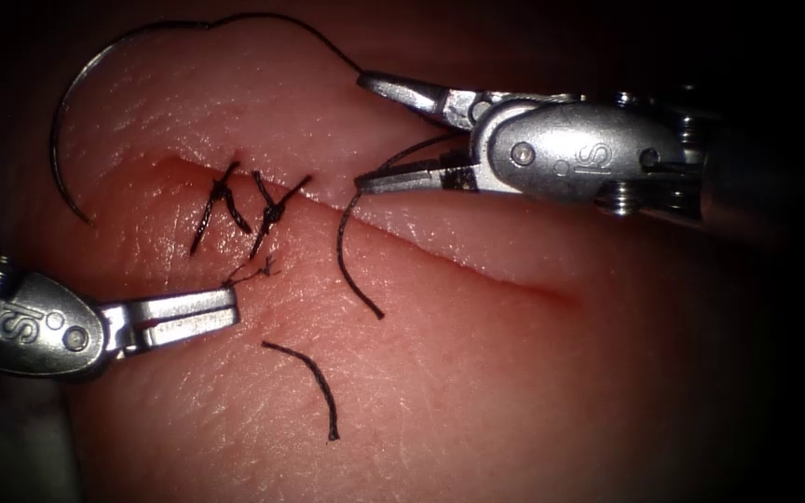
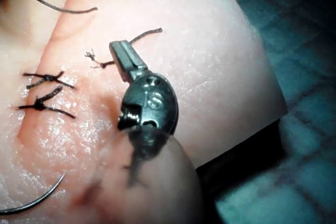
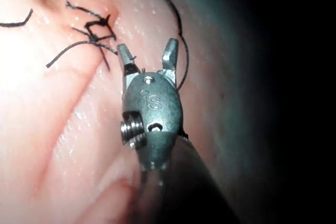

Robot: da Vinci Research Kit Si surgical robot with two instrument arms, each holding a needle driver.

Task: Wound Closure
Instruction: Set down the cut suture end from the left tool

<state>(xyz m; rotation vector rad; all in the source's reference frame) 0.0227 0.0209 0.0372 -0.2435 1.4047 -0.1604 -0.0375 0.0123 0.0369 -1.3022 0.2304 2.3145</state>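
Note:
The tissue (image 1: pixel 477 391) has a slanting cut (image 1: pixel 477 265) with two knotted stitches (image 1: pixel 272 210) at its left end. The curved needle (image 1: pixel 54 149) lies loose on the tissue at the far left, not in it and held by neither tool. Its thread (image 1: pixel 263 19) arcs along the top to my right tool (image 1: pixel 365 132), whose jaws stand open and hold nothing. A strand (image 1: pixel 342 251) runs from between them down across the cut. My left tool (image 1: pixel 232 308) is shut on a short frayed thread end (image 1: pixel 253 273). In the wrist views I see the needle (image 2: pixel 31 203), left tool (image 2: pixel 116 50) and right tool (image 3: pixel 148 53).
A loose cut piece of thread (image 1: pixel 314 377) lies on the tissue below the cut. The uncovered stretch of the cut (image 1: pixel 542 291) reddens toward its right end. The tissue's edge (image 2: pixel 262 103) drops to a blue-green quilted cloth.

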